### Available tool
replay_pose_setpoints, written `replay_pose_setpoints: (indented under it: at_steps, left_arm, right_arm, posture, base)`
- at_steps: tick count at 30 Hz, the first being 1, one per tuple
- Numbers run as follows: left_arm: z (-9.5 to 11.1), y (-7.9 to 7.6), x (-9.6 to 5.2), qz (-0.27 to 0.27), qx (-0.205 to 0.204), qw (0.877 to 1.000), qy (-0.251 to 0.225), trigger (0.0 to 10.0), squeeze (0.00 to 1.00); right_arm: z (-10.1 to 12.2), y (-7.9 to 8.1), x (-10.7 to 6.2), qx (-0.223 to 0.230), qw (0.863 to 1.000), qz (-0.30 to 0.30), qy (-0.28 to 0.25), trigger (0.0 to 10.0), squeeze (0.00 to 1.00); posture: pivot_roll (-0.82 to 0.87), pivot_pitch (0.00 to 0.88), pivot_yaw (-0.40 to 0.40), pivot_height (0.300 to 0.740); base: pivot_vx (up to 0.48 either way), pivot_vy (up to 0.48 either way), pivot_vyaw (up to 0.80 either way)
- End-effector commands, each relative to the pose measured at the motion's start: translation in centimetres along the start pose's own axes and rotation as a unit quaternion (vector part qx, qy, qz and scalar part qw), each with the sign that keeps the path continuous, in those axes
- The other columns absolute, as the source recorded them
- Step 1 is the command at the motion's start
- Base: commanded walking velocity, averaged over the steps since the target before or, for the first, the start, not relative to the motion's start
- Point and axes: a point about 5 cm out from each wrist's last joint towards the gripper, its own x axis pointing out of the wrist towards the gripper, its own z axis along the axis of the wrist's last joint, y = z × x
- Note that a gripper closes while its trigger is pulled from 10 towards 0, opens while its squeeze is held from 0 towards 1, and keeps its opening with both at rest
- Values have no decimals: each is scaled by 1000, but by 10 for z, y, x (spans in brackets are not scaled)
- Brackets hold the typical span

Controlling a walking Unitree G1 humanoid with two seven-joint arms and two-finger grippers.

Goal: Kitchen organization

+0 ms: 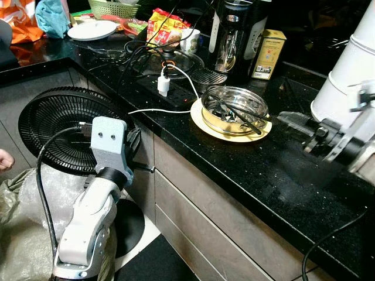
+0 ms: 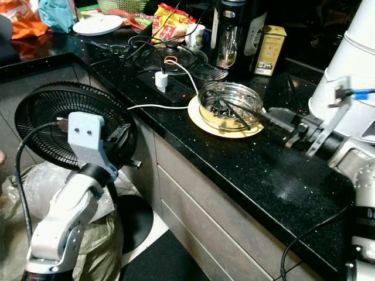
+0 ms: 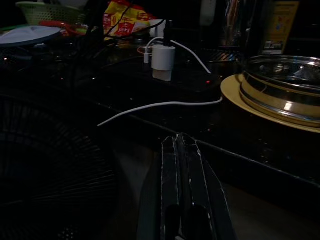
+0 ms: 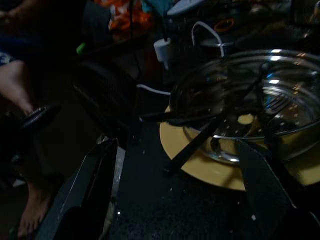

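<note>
A steel bowl [image 1: 234,105] holding several black utensils [image 1: 245,120] stands on a yellow plate [image 1: 202,124] on the black counter. My right gripper [image 2: 278,124] hovers just above the counter to the right of the bowl, pointing at it. In the right wrist view its fingers [image 4: 87,185] stand wide apart, open and empty, with the bowl [image 4: 280,130] a short way ahead. My left gripper [image 3: 179,144] is shut on nothing. It is held just off the counter edge, in front of the black fan [image 1: 55,126].
A black power strip [image 1: 176,93] with a white charger [image 1: 164,85] and cables lies left of the plate. Behind it are a glass lid [image 1: 176,58], a dark kettle [image 1: 231,35], a yellow box [image 1: 268,52], snack bags and a white plate [image 1: 92,29]. A person's foot [image 4: 35,210] is on the floor.
</note>
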Motion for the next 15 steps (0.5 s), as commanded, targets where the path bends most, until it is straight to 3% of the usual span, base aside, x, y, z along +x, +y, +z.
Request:
replay_pose_setpoints:
  at_steps: [1, 6, 10, 15]
  left_arm:
    - [-2, -1, -1, 0, -3, 1000, 6, 10000, 0]
    - [-3, 1, -1, 2, -2, 1000, 5, 10000, 0]
    - [-3, -2, 0, 1, -3, 1000, 5, 10000, 0]
    - [-3, -2, 0, 0, -3, 1000, 4, 10000, 0]
  right_arm:
    - [-2, 4, 2, -5, 1000, 10, 13, 10000, 0]
    - [-3, 4, 5, -14, 1000, 3, 14, 10000, 0]
    - [10, -3, 9, 2, 999, -27, -41, 10000, 0]
    - [5, -14, 13, -8, 996, -83, -29, 10000, 0]
  posture:
    - [60, 0, -73, 740]
    - [59, 0, -78, 740]
    - [60, 0, -78, 740]
    - [62, 0, -78, 740]
  base:
    - [0, 0, 0]
    - [0, 0, 0]
    - [0, 0, 0]
    - [0, 0, 0]
